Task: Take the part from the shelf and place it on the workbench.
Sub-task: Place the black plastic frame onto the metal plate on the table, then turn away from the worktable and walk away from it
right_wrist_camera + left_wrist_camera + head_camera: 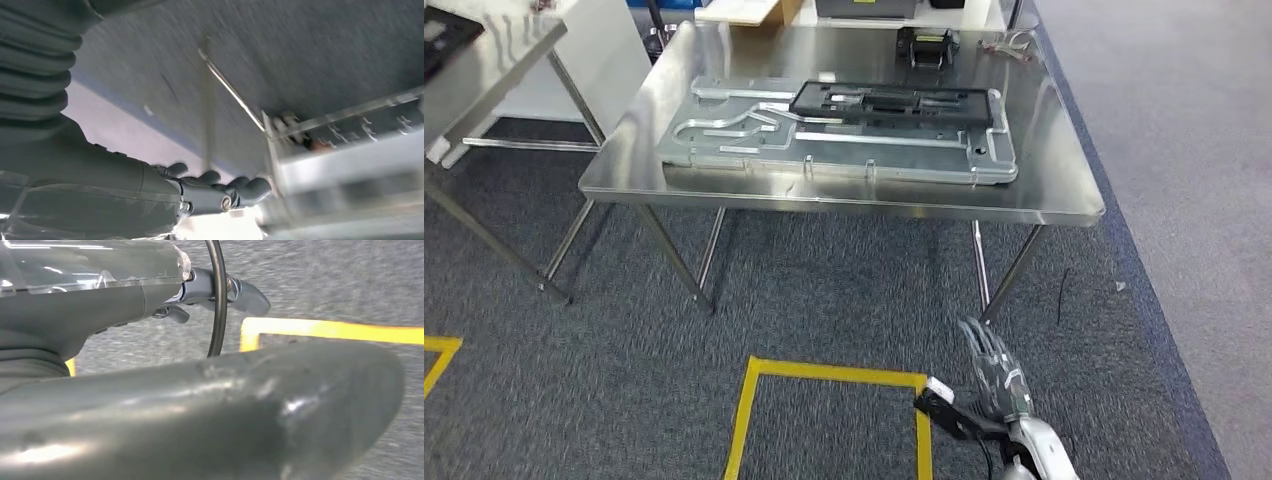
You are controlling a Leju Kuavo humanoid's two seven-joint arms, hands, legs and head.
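Head view: steel counter [1064, 195] stands ahead on grey carpet; on it lies the part [839, 140], a long flat silver panel with raised channels, set lengthwise across the counter top, its near edge close to the counter's front rim; a black frame [894, 103] rests on the panel's far half, touching it; a small black block [927, 45] sits well behind, near the counter's far edge, with a loose bundle of wire [1009, 43] just beside it.

Second steel counter [494, 55] at the left, apart from the first; its legs reach the carpet.

Yellow tape [829, 372] marks a square outline on the carpet in front of the counter; another yellow corner at the far left edge.

Right hand [996, 372] low at the bottom right, below counter height and well apart from the part; fingers [984, 345] extended and held narrow, close together, nothing in them; the right wrist view shows the same, fingers [220, 182] lightly bent side by side, empty, near the counter's underside and a leg [232, 90]; that view is blurred.

Left hand [150, 295] seen in the left wrist view above carpet and yellow tape; thumb large in the foreground; fingers [247, 296] stretched forward, holding nothing; a thin black cable [218, 300] crosses in front of them.
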